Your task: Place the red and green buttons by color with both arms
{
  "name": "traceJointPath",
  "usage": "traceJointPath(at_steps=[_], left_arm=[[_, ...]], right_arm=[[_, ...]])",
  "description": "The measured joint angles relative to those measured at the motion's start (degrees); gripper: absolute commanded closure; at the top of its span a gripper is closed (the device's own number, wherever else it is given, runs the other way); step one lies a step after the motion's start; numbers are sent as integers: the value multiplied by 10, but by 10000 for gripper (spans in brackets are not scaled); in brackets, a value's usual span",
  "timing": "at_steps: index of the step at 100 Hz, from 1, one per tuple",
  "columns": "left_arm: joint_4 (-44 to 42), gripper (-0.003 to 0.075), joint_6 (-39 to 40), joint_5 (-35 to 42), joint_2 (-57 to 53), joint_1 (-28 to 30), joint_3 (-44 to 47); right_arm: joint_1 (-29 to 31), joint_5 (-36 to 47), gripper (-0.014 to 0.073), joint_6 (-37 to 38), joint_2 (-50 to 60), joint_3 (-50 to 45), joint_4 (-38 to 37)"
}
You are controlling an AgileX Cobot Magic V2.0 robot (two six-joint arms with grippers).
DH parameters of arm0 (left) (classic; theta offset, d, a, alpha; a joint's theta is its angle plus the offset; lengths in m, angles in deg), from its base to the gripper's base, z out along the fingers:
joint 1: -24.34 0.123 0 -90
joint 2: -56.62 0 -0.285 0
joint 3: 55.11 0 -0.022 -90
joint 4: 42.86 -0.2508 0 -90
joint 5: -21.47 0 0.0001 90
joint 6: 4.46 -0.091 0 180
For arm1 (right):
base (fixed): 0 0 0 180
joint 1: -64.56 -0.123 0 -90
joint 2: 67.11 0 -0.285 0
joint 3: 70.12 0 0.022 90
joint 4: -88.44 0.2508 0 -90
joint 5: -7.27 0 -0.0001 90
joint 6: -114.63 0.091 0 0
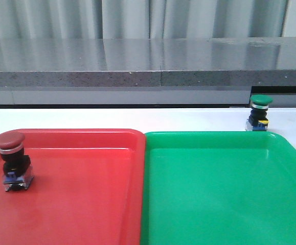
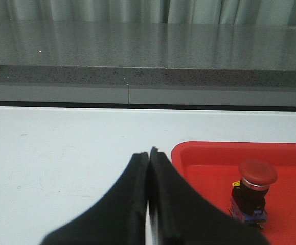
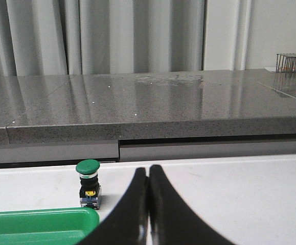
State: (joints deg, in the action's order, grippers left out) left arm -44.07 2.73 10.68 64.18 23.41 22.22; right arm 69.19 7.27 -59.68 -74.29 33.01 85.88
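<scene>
The red button (image 1: 13, 159) stands upright inside the red tray (image 1: 86, 194), near its left edge; it also shows in the left wrist view (image 2: 252, 196). The green button (image 1: 259, 113) stands upright on the white table just behind the green tray (image 1: 224, 194), at the far right; it also shows in the right wrist view (image 3: 89, 182). My left gripper (image 2: 149, 153) is shut and empty, just outside the red tray's (image 2: 209, 153) corner. My right gripper (image 3: 148, 169) is shut and empty, over the table beside the green tray's (image 3: 40, 222) corner. Neither gripper shows in the front view.
A grey stone ledge (image 1: 148, 64) runs along the back of the white table (image 1: 188, 118), with curtains behind it. The two trays lie side by side, touching at the middle. A wire basket (image 3: 293, 62) stands on the ledge far right.
</scene>
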Motion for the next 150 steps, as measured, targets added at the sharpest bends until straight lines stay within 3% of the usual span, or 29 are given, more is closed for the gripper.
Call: traceJointPath(at_steps=[11, 23, 32, 61, 90, 111, 134, 150], left_arm=[[0, 741, 0, 0, 0, 0, 0], [0, 741, 0, 0, 0, 0, 0], [0, 741, 0, 0, 0, 0, 0], [0, 741, 0, 0, 0, 0, 0], [1, 741, 0, 0, 0, 0, 0], [1, 741, 0, 0, 0, 0, 0], [1, 741, 0, 0, 0, 0, 0], [1, 741, 0, 0, 0, 0, 0]], right_arm=[[0, 52, 658, 0, 0, 0, -1], [0, 204, 658, 0, 0, 1, -1], [0, 234, 658, 0, 0, 12, -3], [0, -31, 658, -1, -119, 141, -55], [0, -74, 658, 34, -233, 266, -8], [0, -161, 658, 31, -307, 326, -6], [0, -214, 658, 30, -444, 382, 19], [-21, -298, 655, 25, -565, 451, 29]])
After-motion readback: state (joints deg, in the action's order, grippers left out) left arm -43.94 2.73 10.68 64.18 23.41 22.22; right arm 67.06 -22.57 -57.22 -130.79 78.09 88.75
